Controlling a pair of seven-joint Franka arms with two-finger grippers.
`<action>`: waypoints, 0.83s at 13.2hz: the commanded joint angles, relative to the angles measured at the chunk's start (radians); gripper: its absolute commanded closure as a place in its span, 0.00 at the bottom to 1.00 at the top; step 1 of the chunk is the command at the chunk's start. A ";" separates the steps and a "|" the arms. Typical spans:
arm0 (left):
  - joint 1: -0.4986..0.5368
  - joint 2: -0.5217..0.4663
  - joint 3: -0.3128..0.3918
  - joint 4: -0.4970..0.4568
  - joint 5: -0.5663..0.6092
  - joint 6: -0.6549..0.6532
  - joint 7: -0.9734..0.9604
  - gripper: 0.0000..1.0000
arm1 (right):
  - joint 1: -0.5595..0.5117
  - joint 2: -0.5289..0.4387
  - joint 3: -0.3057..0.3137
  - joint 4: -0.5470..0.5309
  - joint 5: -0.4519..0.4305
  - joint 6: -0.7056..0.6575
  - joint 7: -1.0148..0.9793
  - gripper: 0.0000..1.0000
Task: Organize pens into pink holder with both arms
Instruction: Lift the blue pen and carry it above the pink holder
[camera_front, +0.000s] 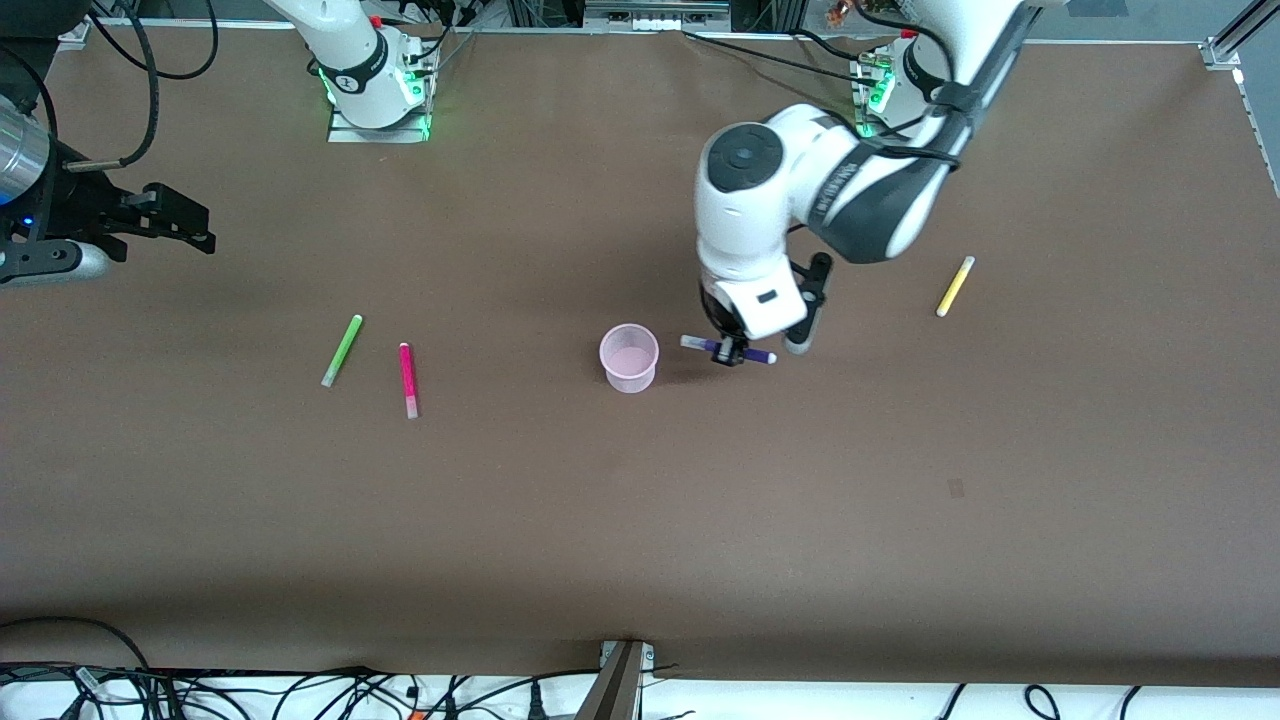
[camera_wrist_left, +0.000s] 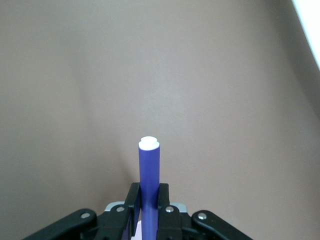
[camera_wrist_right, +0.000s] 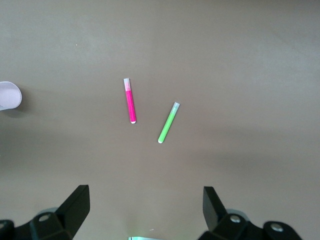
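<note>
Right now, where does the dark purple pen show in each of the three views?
Front view: the dark purple pen lies level in the left end effector, beside the pink holder.
Left wrist view: the pen points away from the camera, clamped between the fingers.
Right wrist view: not in it.
Shared landmark: the brown table.

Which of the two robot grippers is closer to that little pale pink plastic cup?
Left. The left gripper, clamping the dark purple pen, is just beside the pale pink translucent plastic cup. The right gripper waits open at the table's right-arm end.
</note>
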 joint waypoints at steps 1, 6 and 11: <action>-0.085 0.087 0.021 0.100 0.152 -0.013 -0.133 1.00 | -0.008 -0.002 -0.001 0.002 0.015 0.001 -0.007 0.00; -0.190 0.121 0.040 0.100 0.284 -0.025 -0.221 1.00 | -0.011 -0.002 -0.001 -0.001 0.015 -0.006 -0.007 0.00; -0.371 0.173 0.198 0.121 0.337 -0.037 -0.238 1.00 | -0.011 -0.002 -0.001 -0.003 0.015 -0.012 -0.007 0.00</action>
